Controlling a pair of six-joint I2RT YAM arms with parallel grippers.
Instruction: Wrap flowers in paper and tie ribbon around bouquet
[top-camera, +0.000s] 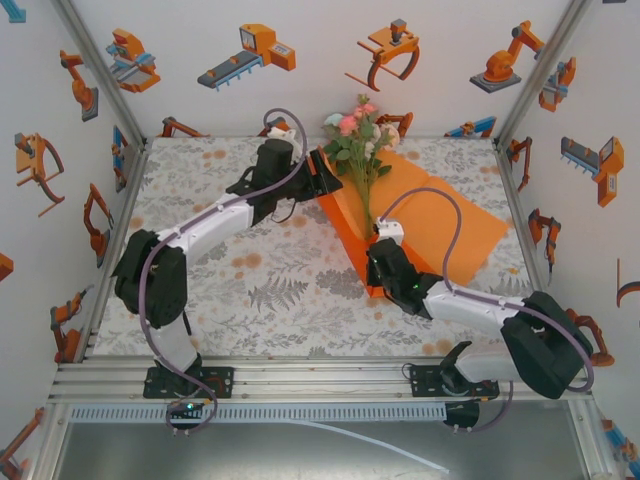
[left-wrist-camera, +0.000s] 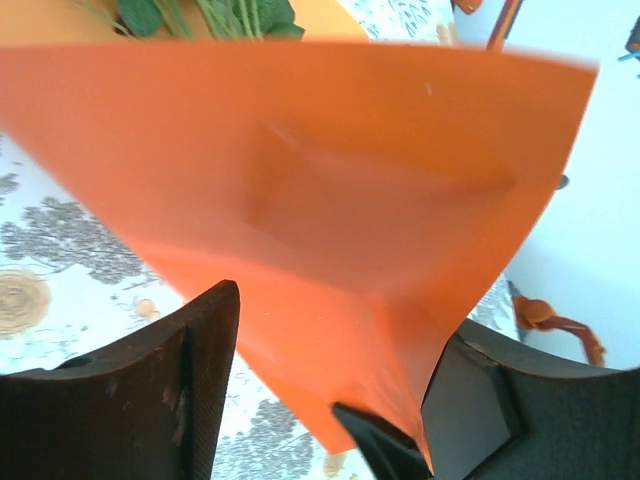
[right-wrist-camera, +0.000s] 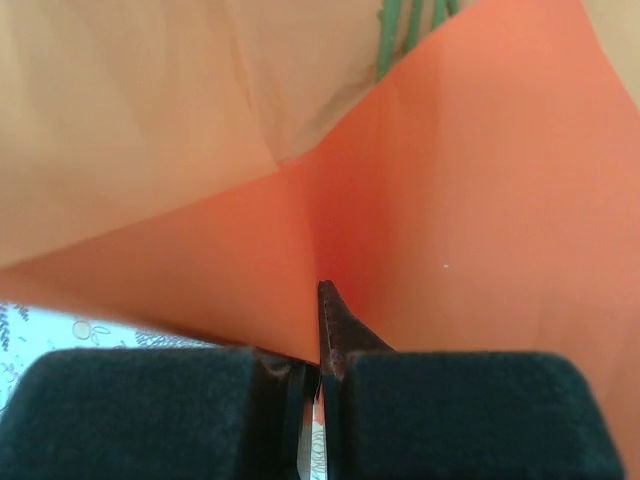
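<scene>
Flowers (top-camera: 360, 135) are lying diagonally on the paper (top-camera: 440, 225), blooms toward the back wall, stems running to its near corner. Right gripper (right-wrist-camera: 322, 340) is pinching that corner, fully closed, seemingly anchoring the cone's point. Left gripper (left-wrist-camera: 330, 400) is gaping wide with the side flap between its fingers, raised off the worktop (top-camera: 250, 270), probably readying a fold over the stems.

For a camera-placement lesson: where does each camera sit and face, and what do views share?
Top external: above, behind the bases, looking down on both arms.
Left wrist: faces the paper inside the open left end effector.
Right wrist: faces paper pinched by the right end effector.
Shared: all show the paper and the flowers.
</scene>
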